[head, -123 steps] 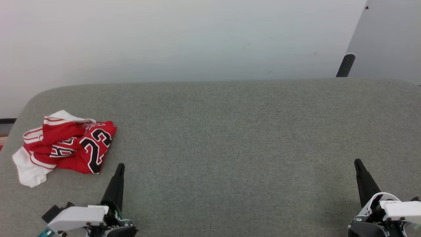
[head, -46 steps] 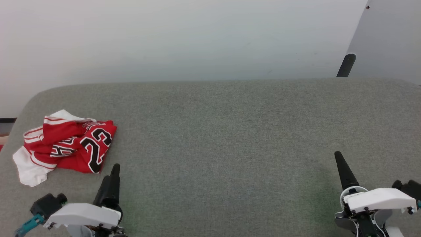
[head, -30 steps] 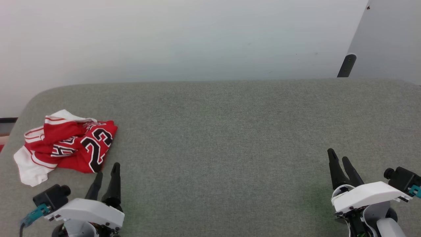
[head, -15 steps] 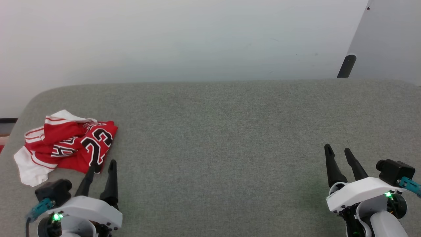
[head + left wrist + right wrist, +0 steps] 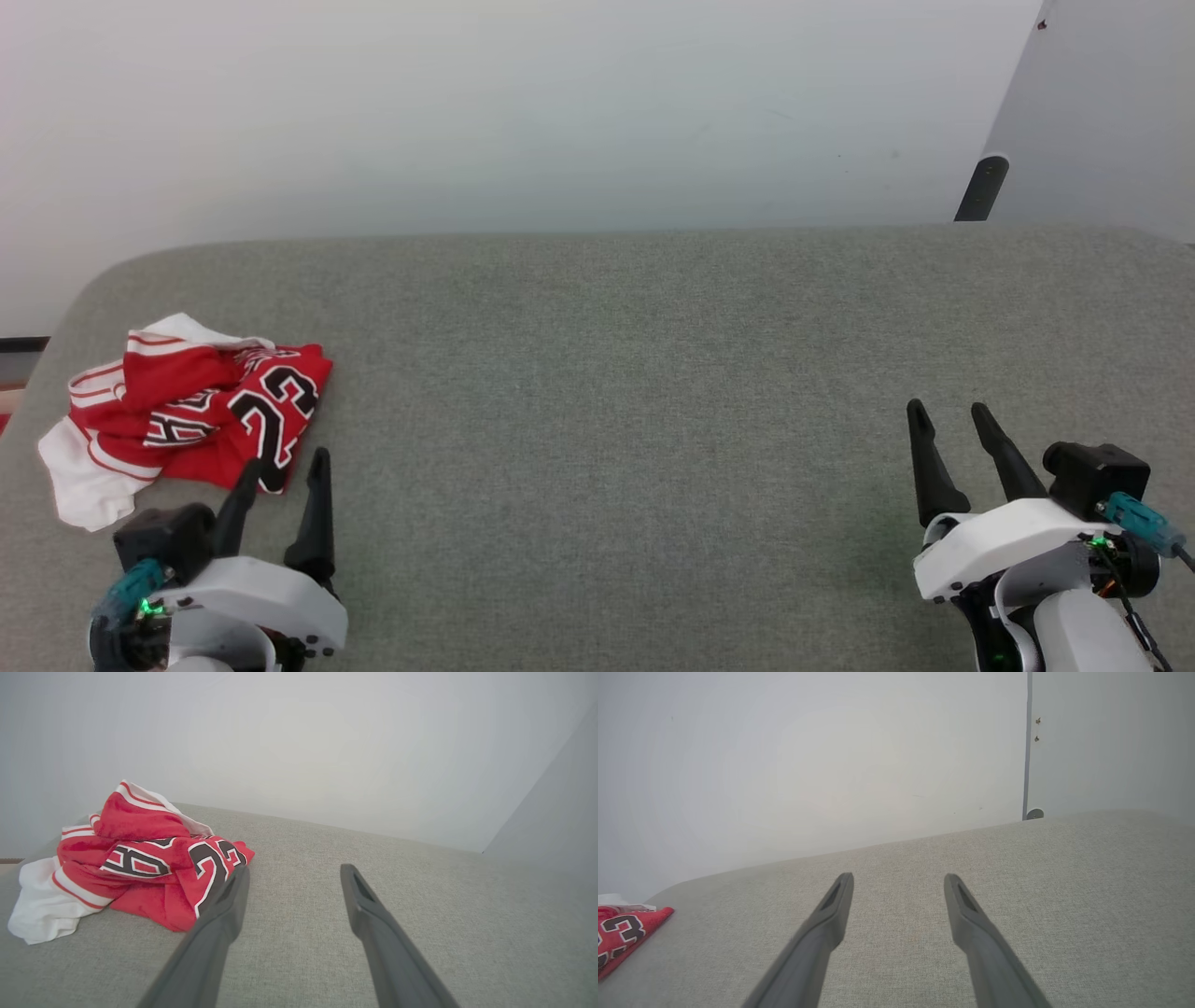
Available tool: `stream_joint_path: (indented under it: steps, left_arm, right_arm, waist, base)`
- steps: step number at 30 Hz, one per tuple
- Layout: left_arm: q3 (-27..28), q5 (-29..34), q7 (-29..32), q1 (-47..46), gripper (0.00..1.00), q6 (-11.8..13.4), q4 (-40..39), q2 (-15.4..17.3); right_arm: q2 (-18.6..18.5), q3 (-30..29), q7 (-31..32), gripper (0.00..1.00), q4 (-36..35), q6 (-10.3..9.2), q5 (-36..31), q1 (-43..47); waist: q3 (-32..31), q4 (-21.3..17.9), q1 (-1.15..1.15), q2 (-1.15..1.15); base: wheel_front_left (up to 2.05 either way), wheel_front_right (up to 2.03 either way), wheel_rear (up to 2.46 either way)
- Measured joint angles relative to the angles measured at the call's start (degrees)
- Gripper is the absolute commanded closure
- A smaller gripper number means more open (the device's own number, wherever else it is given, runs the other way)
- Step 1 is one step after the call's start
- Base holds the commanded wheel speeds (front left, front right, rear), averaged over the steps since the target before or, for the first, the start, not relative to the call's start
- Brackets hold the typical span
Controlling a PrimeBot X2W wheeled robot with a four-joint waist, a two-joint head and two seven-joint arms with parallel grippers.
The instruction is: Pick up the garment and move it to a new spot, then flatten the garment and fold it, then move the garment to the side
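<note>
Red garment [image 5: 187,411]: "23" legible, other letters creased, perhaps "H". Left claw [image 5: 285,459], right claw [image 5: 948,407] wide, empty.

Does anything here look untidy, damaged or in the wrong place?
Only the garment: it lies crumpled in a heap near the left edge of the grey surface, its lettering folded over and a white sleeve end sticking out. Nothing looks damaged or spilled.
</note>
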Motion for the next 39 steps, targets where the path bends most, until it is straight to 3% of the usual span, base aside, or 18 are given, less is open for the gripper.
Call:
stream_joint_path:
  steps: [26,39]
  left_arm:
    - [0.12,10.61,-3.23,-0.73,0.00,-0.77,1.13,0.91]
    - [1.48,11.37,-4.57,-1.32,0.00,-3.10,3.47,0.78]
  right_arm:
    - [0.40,-0.77,-3.26,0.00,0.44,0.00,-11.09,-1.80]
    - [0.55,-1.89,-4.61,0.00,1.31,0.01,-13.66,-2.26]
  waist:
    - [-0.11,-0.17,0.00,0.00]
    - [-0.32,-0.13,0.00,0.00]
  base:
    - [0.00,0.00,0.00]
    - [0.00,0.00,0.00]
